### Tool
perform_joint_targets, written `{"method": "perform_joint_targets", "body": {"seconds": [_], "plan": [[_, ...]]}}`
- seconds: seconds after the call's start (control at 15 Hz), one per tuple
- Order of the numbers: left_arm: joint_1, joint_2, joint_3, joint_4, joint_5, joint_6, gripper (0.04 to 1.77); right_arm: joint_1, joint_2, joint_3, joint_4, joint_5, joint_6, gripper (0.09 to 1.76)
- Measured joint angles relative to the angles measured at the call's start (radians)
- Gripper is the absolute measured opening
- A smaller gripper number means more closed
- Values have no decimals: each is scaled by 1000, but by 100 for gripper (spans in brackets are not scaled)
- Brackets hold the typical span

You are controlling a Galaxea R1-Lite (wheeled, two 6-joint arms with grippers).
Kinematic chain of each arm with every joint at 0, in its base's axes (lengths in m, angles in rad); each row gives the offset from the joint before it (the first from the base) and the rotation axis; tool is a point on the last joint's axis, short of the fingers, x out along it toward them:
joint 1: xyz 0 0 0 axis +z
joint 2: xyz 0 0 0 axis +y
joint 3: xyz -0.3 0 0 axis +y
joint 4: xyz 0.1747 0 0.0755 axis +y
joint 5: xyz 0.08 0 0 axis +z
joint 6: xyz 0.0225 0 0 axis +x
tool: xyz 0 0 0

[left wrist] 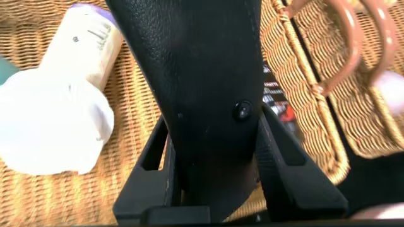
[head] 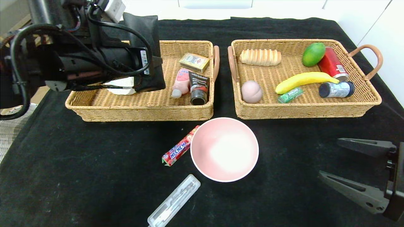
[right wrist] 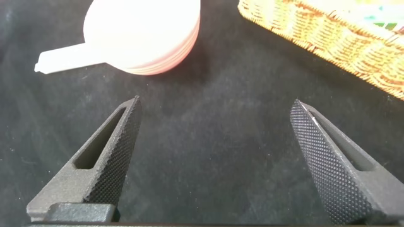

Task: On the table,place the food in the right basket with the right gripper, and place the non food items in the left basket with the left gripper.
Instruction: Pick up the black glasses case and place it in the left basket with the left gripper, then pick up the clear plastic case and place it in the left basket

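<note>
white wall panels (head: 383,34) behind, bright rm

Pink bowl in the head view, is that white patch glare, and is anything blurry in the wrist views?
Head view: yes, overhead glare washes out the pink bowl. Left wrist view: basket handles blur. Right wrist view: bowl overexposed, gripper fingers sharp.

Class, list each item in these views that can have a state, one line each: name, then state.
left gripper: shut on the glasses case, over the left basket.
glasses case: held, flap closed.
right gripper: open, empty, above the table.
pink bowl: upright, empty, on the table.
candy pack: lying beside the bowl.
cutlery box: lying flat, closed.
peach: in the right basket.
</note>
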Motion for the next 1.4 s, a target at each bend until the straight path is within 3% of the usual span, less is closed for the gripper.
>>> {"method": "perform_joint_targets", "body": {"seconds": [0.33,0.8,1.13,1.4], "plan": [[0,72,-46,-2,1,6,75,0,-11,1,1,0,0,171],[2,82,-55,3,0,3,131,1,-16,3,1,2,0,171],[-8,54,-37,35,0,13,149,1,-17,4,2,2,0,171],[-47,-29,70,65,-1,77,158,1,-14,4,2,2,0,171]]}}
